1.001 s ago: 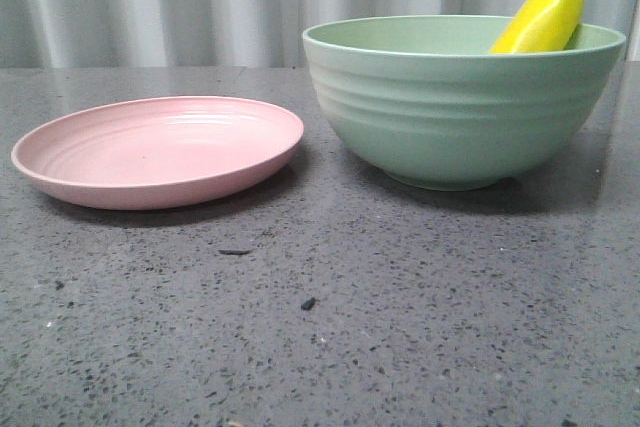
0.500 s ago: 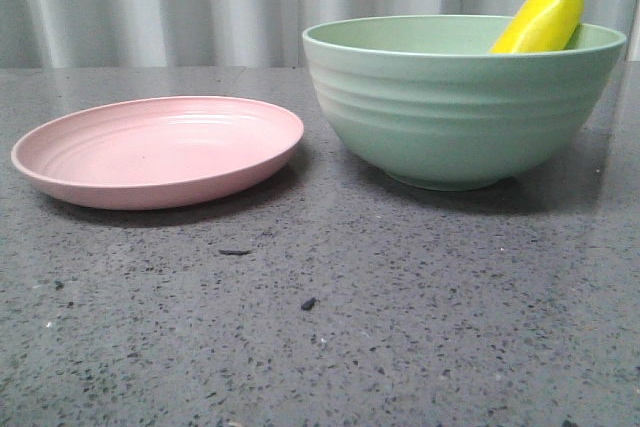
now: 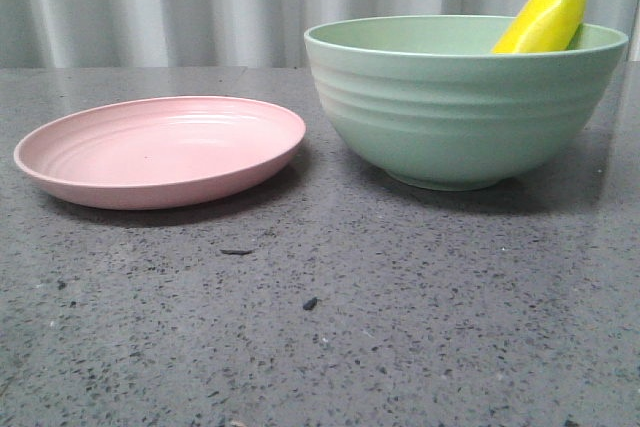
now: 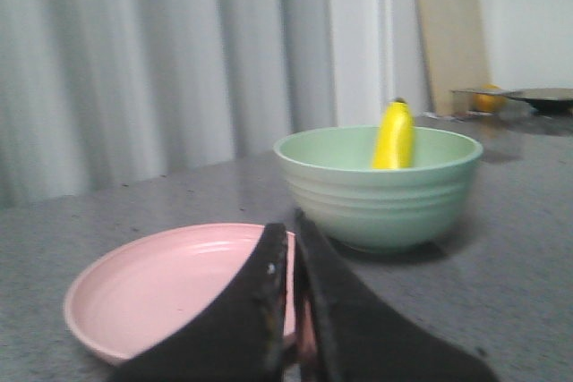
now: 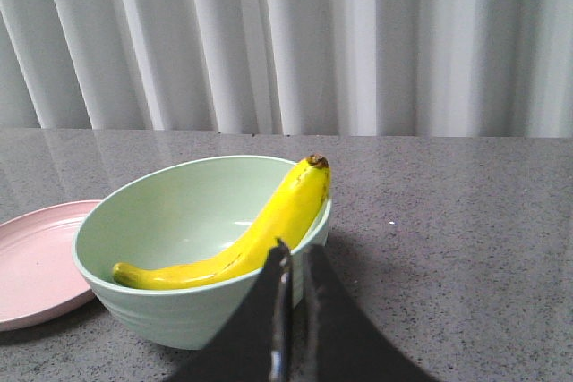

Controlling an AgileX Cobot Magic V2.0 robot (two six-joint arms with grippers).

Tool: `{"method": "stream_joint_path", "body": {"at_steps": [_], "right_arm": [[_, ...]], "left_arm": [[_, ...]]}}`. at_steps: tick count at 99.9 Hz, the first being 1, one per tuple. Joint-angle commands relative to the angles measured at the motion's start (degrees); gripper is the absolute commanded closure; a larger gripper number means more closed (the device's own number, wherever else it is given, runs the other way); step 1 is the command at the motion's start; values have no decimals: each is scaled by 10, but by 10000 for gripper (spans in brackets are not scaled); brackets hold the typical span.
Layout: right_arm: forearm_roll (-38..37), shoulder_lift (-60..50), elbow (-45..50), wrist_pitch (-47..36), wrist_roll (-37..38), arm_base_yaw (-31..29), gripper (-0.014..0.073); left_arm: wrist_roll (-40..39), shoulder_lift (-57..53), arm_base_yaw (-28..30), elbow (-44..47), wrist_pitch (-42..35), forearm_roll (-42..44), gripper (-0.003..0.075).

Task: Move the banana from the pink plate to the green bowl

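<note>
The yellow banana (image 3: 545,17) lies inside the green bowl (image 3: 460,112) at the right of the table, its dark-tipped end leaning up over the far rim. In the right wrist view the banana (image 5: 260,234) curves along the inside of the bowl (image 5: 157,301). The pink plate (image 3: 160,152) sits empty to the left of the bowl. My left gripper (image 4: 291,234) is shut and empty, low by the plate (image 4: 161,279). My right gripper (image 5: 295,257) is shut and empty, just outside the bowl's near wall. Neither gripper shows in the front view.
The grey speckled table (image 3: 330,307) carries a few small dark crumbs (image 3: 309,303) in front. White curtains hang behind. In the left wrist view a wooden board (image 4: 452,38) and a dark dish (image 4: 542,97) stand at the far side.
Nothing but a very slight shift of the view; the banana, bowl and plate have stayed put.
</note>
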Motion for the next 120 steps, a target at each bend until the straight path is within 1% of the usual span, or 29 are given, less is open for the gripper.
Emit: {"method": "stream_joint_path", "body": {"at_steps": [1, 11, 14, 34, 39, 46, 52, 57, 73, 87, 120], "right_arm": [[-3, 7, -14, -47, -5, -3, 661], [-3, 7, -14, -47, -5, -3, 661], [-3, 7, -14, -47, -5, -3, 661], [-3, 7, -14, -47, -5, -3, 661], [-3, 7, -14, -47, -5, -3, 661], [-3, 7, -14, -47, -5, -3, 661], [-3, 7, -14, -47, -5, -3, 661], [-3, 7, -14, -47, -5, -3, 661], [-3, 7, -14, -47, -5, -3, 661], [-3, 7, -14, -47, -5, -3, 661], [-3, 7, -14, -47, -5, -3, 661]], "left_arm": [[-11, 6, 60, 5, -105, 0, 741], [-11, 6, 128, 31, -153, -10, 741], [-11, 6, 145, 31, -138, -13, 741], [-11, 3, 256, 30, -126, -17, 741], [-11, -12, 280, 31, -104, -17, 741], [-11, -40, 310, 31, -49, -17, 741], [-11, -65, 334, 31, 16, -17, 741], [-11, -67, 350, 31, 44, -17, 741], [-11, -66, 385, 31, 134, -16, 741], [-11, -66, 388, 31, 213, -11, 741], [-10, -66, 388, 31, 210, -9, 741]]}}
